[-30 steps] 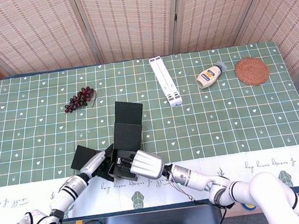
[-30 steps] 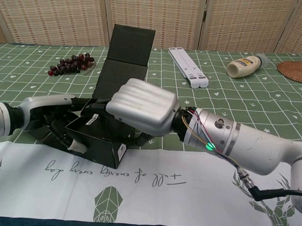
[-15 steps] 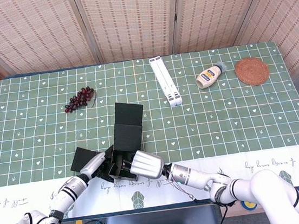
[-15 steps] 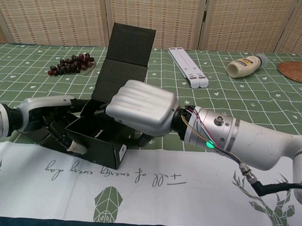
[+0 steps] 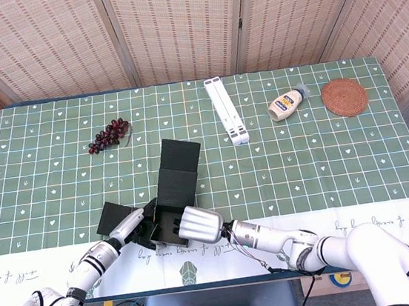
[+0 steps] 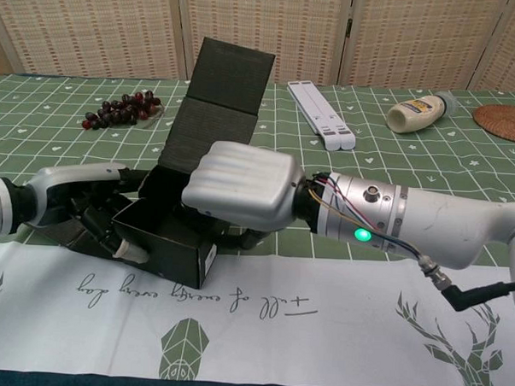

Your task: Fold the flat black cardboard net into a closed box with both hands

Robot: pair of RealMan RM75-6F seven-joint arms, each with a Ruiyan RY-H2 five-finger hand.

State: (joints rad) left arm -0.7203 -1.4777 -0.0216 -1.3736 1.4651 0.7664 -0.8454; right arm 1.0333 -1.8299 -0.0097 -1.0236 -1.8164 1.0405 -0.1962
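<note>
The black cardboard box (image 5: 175,175) (image 6: 165,243) stands half folded near the table's front edge. Its tray walls are up and its tall lid panel (image 6: 220,102) leans back behind the tray. One side flap (image 5: 113,214) still lies flat on the cloth to the left. My left hand (image 5: 129,227) (image 6: 84,207) straddles the tray's left end, nearly open. My right hand (image 5: 201,224) (image 6: 240,189) covers the tray's right side, fingers curled down on that wall. The right wall itself is hidden under the hand.
Behind the box lie a bunch of dark grapes (image 5: 110,135) (image 6: 120,108), a white folding stand (image 5: 226,111) (image 6: 321,115), a squeeze bottle (image 5: 288,103) (image 6: 422,112) and a woven coaster (image 5: 344,96) (image 6: 507,121). The table's front edge runs well below both hands.
The lid panel has swung slightly to the right and stands more upright. My right hand has slid a little toward the front edge, uncovering more of the tray's inside. The left hand has barely moved.
</note>
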